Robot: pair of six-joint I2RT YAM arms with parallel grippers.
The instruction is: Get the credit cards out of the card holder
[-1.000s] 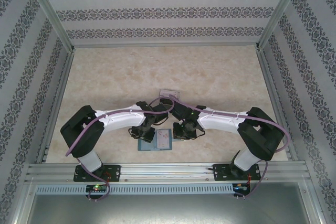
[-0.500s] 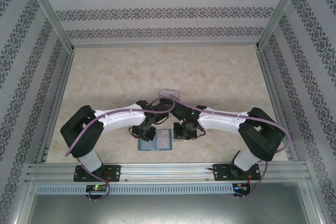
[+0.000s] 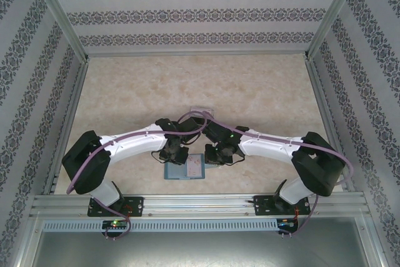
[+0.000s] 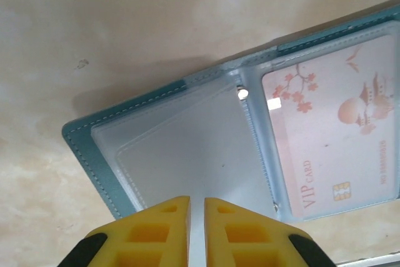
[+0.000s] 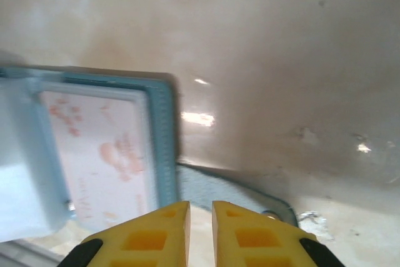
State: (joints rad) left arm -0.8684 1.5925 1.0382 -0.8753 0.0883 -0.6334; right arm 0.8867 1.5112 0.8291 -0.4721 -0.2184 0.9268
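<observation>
The card holder [image 3: 175,172] lies open and flat on the worktop [image 3: 187,85] at 6 o'clock, close to the near edge, between the two wrists. The left gripper [image 4: 197,217] sits at the holder's 9 o'clock side. Its yellow fingers stand a thin slit apart, and the clear sleeve [image 4: 187,154] on that half lies flat below them and shows through the slit. A pale pink credit card [image 4: 331,148] printed "VIP CARD" sits inside the other half's pocket, at 3 o'clock in the left wrist view. The right gripper [image 5: 200,217] is at the holder's 3 o'clock side, its jaws almost together above a grey-blue strip [image 5: 219,195] running out from the holder's edge. Whether they grip it I cannot tell.
</observation>
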